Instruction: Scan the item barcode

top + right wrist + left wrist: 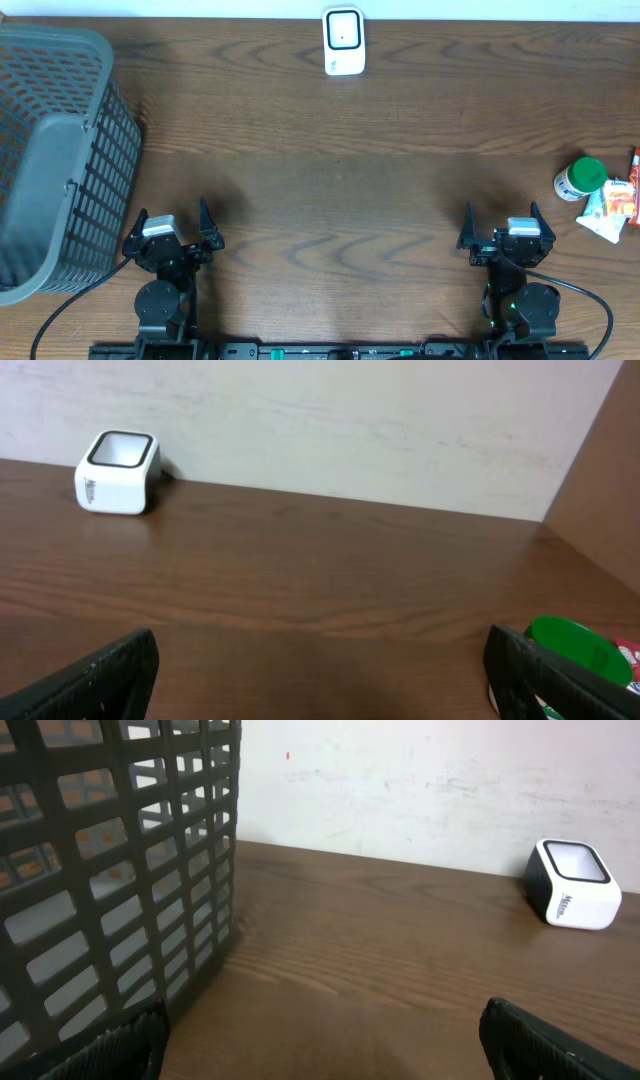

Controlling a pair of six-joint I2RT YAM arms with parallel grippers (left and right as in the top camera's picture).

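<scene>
A white barcode scanner [343, 40] with a dark window stands at the table's far edge, centre; it also shows in the left wrist view as the scanner [573, 884] and in the right wrist view as the scanner [117, 472]. At the right edge lie the items: a white bottle with a green cap [581, 178], a white and orange packet [611, 210] and a red item [635, 160], partly cut off. The green cap [578, 648] shows beside my right finger. My left gripper [172, 224] and right gripper [503, 226] rest near the front edge, both open and empty.
A large dark grey plastic basket [55, 150] stands upright at the left, close to my left gripper; its lattice wall [110, 870] fills the left of the left wrist view. A pale wall [330, 420] backs the table.
</scene>
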